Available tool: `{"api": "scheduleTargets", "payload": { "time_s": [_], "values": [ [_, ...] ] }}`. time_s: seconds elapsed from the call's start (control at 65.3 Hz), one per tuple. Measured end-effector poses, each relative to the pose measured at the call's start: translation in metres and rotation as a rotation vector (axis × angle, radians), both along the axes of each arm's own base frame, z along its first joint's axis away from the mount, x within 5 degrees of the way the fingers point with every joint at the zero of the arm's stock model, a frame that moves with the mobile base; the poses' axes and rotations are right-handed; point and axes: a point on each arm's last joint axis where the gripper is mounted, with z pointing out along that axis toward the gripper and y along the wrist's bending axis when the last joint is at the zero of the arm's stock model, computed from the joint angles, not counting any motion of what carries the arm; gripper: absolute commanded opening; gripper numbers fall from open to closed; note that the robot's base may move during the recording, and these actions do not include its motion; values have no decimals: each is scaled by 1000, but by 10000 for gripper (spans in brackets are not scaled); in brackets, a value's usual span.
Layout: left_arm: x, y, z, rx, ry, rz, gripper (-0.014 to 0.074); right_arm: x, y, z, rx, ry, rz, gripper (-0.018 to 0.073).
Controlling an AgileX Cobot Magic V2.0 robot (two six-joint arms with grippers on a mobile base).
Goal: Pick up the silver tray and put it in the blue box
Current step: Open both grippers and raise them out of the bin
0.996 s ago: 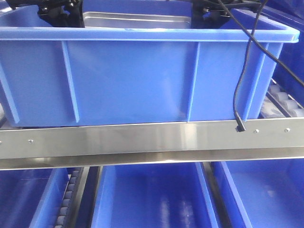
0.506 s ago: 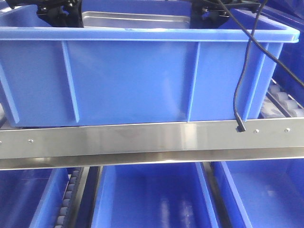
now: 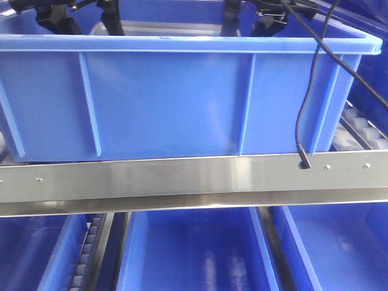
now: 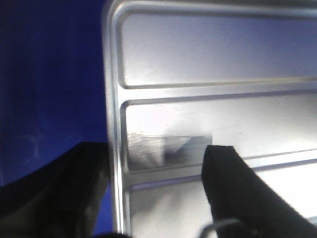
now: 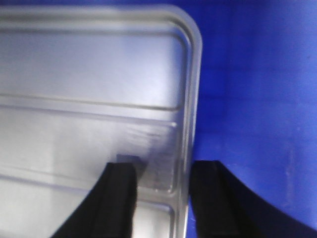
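The left gripper [image 4: 156, 191] straddles the silver tray's [image 4: 213, 114] left rim, jaws spread wide, gripping nothing. The tray sits down inside the blue box [image 3: 176, 103], barely peeking over its front wall. The right gripper [image 5: 161, 198] straddles the right rim, jaws parted too. No labels or writing readable anywhere.

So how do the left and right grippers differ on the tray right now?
The left gripper straddles one side rim of the tray with jaws wide apart; the right gripper straddles the opposite rim with a narrower gap. The left's inner finger reaches well over the tray panel; the right's stays near the rim. Both look open, with one finger over the tray and one outside over the blue box.
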Motion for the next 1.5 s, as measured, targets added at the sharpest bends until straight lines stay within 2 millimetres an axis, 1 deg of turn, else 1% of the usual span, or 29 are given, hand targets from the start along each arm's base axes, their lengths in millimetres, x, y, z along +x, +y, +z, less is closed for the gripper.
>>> {"api": "scheduleTargets", "payload": {
  "time_s": [0.153,0.199,0.261,0.291,0.306,0.337,0.352,0.383,0.414,0.429,0.475,0.705,0.797,0.904,0.996,1.057,1.119,1.226,1.241,1.257,1.318,1.333,1.349,1.379,1.471,1.486,1.502],
  "values": [
    [4,8,1,-14,-2,23,357,6,-16,0,10,-3,-39,417],
    [4,9,1,-15,-4,25,339,7,-19,0,8,-4,-47,414],
    [4,9,1,-15,-4,27,250,7,-20,0,8,-5,-48,375],
    [4,9,1,-15,-4,27,176,7,-20,0,8,-5,-48,330],
    [4,9,1,-15,-4,27,145,7,-20,0,8,-5,-48,303],
    [4,9,1,-19,-3,27,67,7,-20,0,8,-5,-48,208],
    [4,9,1,-19,-3,27,22,7,-20,0,8,-5,-48,176],
    [4,9,1,-21,-2,27,-24,7,-19,0,10,-4,-46,97],
    [4,9,1,-23,-3,27,-10,7,-18,1,12,-4,-44,42],
    [4,9,1,-23,-3,27,-4,7,-18,1,11,-4,-44,37],
    [4,9,1,-23,-3,27,-2,7,-18,1,12,-6,-44,62],
    [6,9,4,-32,-26,31,-10,9,-17,4,25,-32,-48,57],
    [5,10,7,-42,-31,32,-5,4,-18,11,27,-39,-47,57],
    [-3,12,23,-63,-65,32,-5,-6,-19,32,28,-88,-39,57],
    [-14,16,38,-89,-122,35,-5,-18,-15,54,10,-189,-21,57],
    [-22,19,42,-101,-154,36,-5,-29,-9,65,-7,-243,2,57],
    [-31,21,41,-108,-171,39,-5,-42,-1,71,-32,-298,35,57],
    [-47,28,30,-113,-184,47,-5,-67,14,72,-68,-387,102,57],
    [-49,29,28,-113,-189,47,-5,-70,17,69,-75,-390,115,57],
    [-52,30,26,-115,-197,49,-5,-74,18,70,-70,-411,122,57],
    [-62,34,21,-128,-238,54,-5,-87,22,66,-63,-451,152,57],
    [-65,35,20,-131,-246,56,-5,-90,23,61,-64,-450,159,57],
    [-68,37,19,-134,-255,57,-5,-94,23,63,-56,-471,164,57],
    [-75,40,17,-142,-279,61,-5,-99,23,57,-53,-478,172,57],
    [-98,50,11,-142,-347,62,-5,-118,15,48,-33,-529,182,57],
    [-104,52,10,-137,-354,60,-5,-122,13,49,-23,-550,181,57],
    [-108,54,9,-135,-363,59,-5,-125,11,44,-25,-547,184,57]
  ]
}}
